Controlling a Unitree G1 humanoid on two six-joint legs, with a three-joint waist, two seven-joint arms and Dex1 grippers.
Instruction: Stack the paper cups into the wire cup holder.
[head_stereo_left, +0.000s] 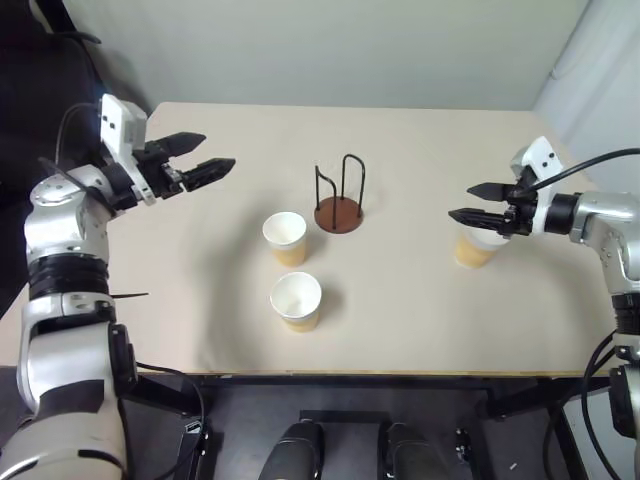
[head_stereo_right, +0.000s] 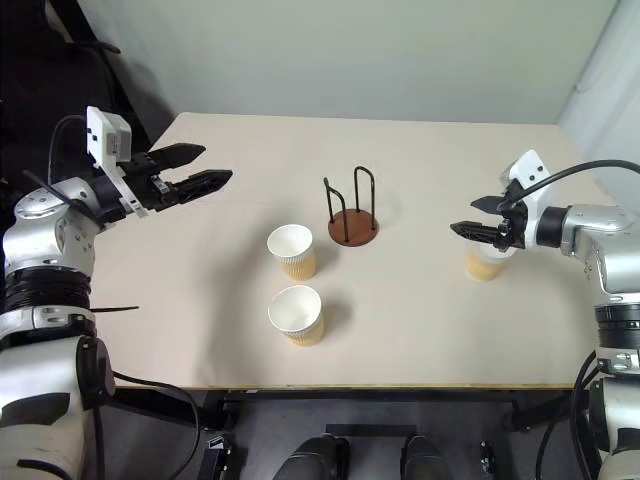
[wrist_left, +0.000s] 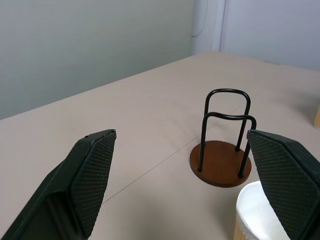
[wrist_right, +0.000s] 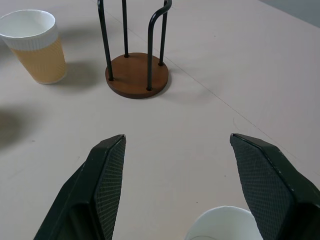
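The wire cup holder (head_stereo_left: 340, 206) stands empty at the table's middle, a reddish-brown disc with two black wire loops. Two paper cups sit upright in front of it, one (head_stereo_left: 286, 238) just to its left and one (head_stereo_left: 297, 300) nearer the front edge. A third paper cup (head_stereo_left: 475, 250) stands at the right. My right gripper (head_stereo_left: 470, 202) hovers open just above and slightly left of that cup; its rim (wrist_right: 220, 225) shows between the fingers. My left gripper (head_stereo_left: 211, 153) is open in the air over the table's left, pointing toward the holder (wrist_left: 222, 161).
The beige table (head_stereo_left: 400, 330) ends in a front edge close to the nearest cup. A grey wall rises behind the far edge. Dark cables run by both arms.
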